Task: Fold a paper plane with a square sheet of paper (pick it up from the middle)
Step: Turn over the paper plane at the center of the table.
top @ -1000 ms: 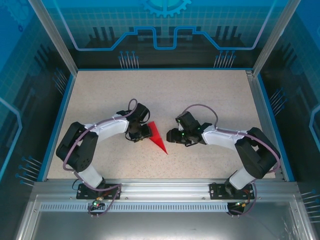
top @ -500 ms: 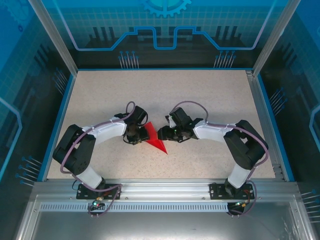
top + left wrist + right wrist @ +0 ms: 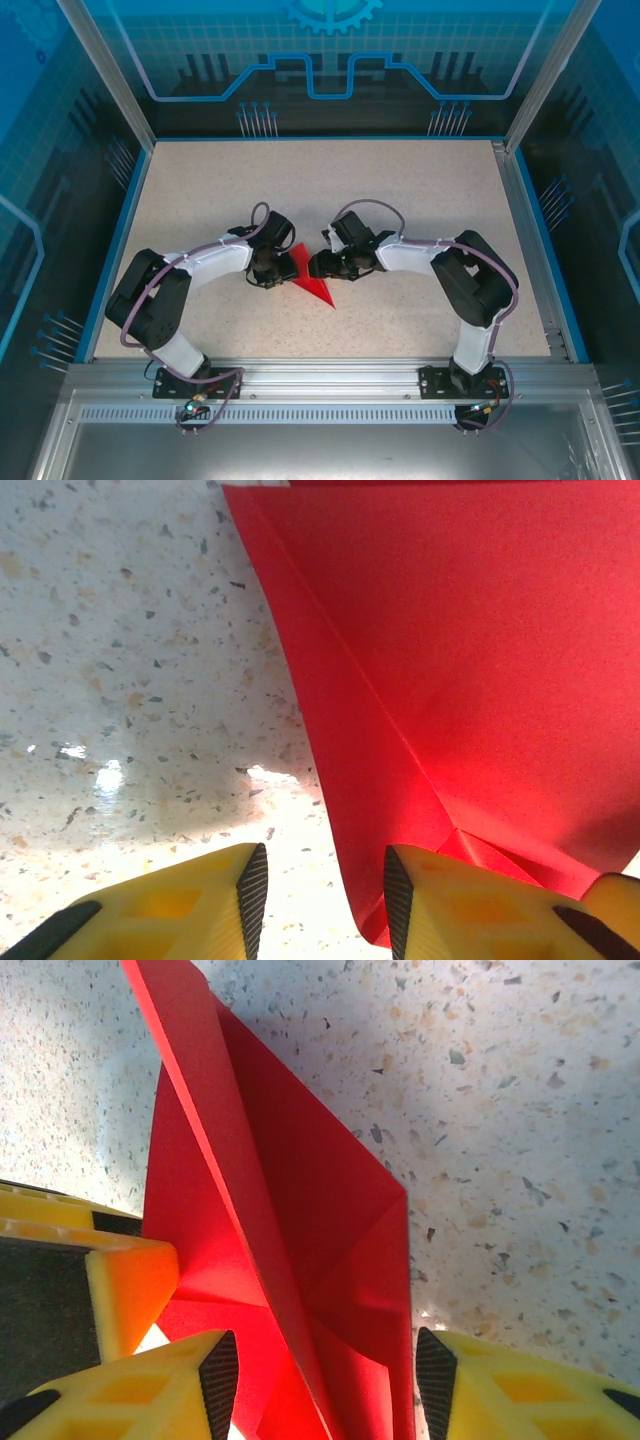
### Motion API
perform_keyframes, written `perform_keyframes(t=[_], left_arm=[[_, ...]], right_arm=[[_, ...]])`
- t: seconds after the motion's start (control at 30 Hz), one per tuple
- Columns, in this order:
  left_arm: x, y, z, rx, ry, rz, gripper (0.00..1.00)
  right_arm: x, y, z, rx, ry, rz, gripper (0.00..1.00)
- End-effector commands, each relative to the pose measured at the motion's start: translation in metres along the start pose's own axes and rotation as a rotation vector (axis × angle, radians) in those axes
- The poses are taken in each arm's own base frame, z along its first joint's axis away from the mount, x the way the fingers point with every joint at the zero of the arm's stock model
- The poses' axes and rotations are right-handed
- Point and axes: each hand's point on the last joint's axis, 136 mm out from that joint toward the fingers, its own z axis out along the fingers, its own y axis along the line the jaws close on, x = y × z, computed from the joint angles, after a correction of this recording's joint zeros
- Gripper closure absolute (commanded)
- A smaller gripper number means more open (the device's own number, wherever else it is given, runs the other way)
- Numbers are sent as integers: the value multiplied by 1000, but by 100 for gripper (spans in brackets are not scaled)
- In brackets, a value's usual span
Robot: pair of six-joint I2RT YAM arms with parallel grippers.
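Lying flat on the speckled table [image 3: 400, 190], near its middle and between the two arms, the red paper [image 3: 318, 288] is seen folded into a narrow pointed shape, its tip turned toward the arms' bases. The left gripper [image 3: 283, 268] is set at the paper's left edge and the right gripper [image 3: 318, 264] at its upper right, the two heads close together over the wide end. From the left wrist, the left jaws are seen spread: one yellow finger [image 3: 180, 905] is held over bare table, the other is over the paper's corner, and the paper's edge runs through the gap between them, so nothing is pinched. A long diagonal crease is shown across the sheet. From the right wrist, the right jaws are likewise seen spread, with a raised fold of the paper standing between the pads; whether either pad touches it cannot be told. One left-gripper finger is seen just beside the paper's left edge there
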Motion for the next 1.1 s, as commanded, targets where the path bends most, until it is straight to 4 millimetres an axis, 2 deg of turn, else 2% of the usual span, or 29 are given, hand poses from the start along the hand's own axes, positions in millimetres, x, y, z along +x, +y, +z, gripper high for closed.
perform_keyframes(t=[0.0,0.1,0.47,0.77,0.97,1.07], left_arm=[[1,2,-2,4,6,3,61],[0,2,-3,4,5,2,61],[0,1,-4,6,4,3,61],[0,2,-4,7,2,2,61],[0,0,-5,15,4,2,61],[0,-5,-5,53,9,-12,61]], right_arm=[[5,12,3,-25,31,-36,47],[7,10,4,-9,44,-42,47],[20,25,9,-62,110,-104,48],[26,17,11,4,124,-126,51],[30,13,14,48,137,-148,60],[32,10,17,82,143,-156,61]])
